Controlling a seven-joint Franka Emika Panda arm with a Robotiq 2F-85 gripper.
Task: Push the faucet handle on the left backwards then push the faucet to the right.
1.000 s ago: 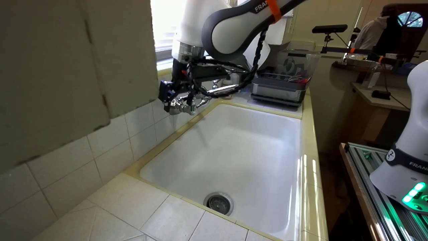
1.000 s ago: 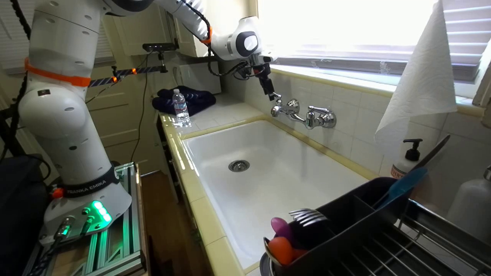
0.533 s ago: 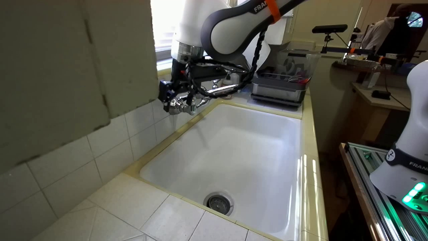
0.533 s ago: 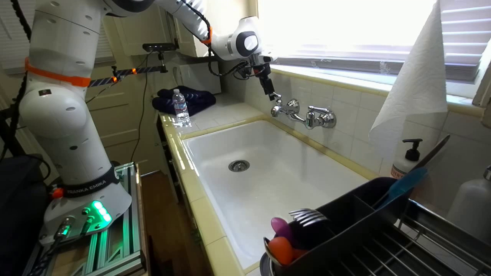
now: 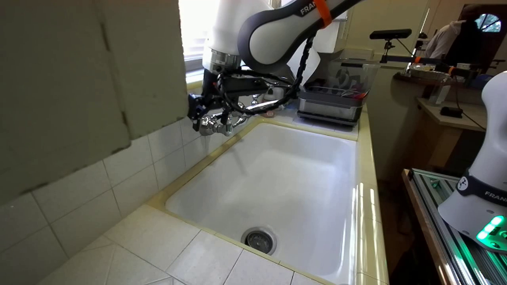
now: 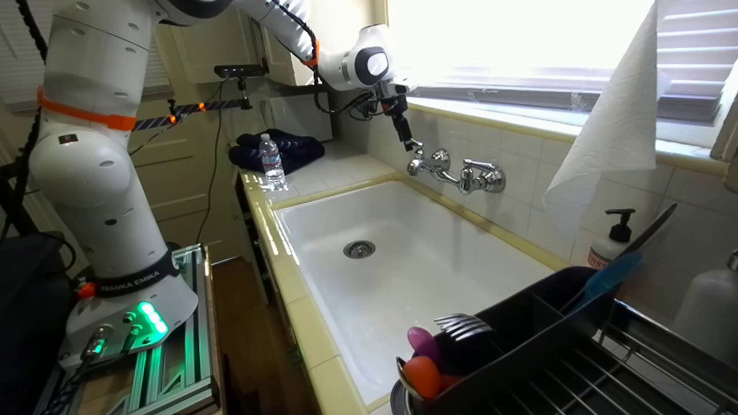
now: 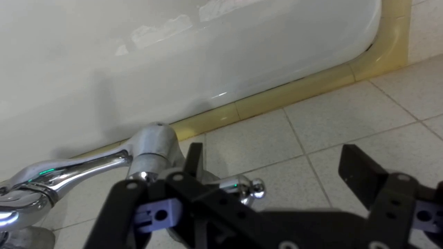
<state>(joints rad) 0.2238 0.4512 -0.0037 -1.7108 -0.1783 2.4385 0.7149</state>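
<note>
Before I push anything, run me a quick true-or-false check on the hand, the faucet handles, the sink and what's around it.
1. The hand is nearer the left faucet handle than the right faucet handle. True.
2. The drain strainer of the sink shows in both exterior views. True.
3. The hand is shut. False: its fingers stand apart in the wrist view. Whether one touches the handle, I can't tell.
4. The plastic water bottle stands upright on the tiled counter. True.
5. The metal fork lies in the sink. False: the metal fork sticks out of the utensil caddy.
</note>
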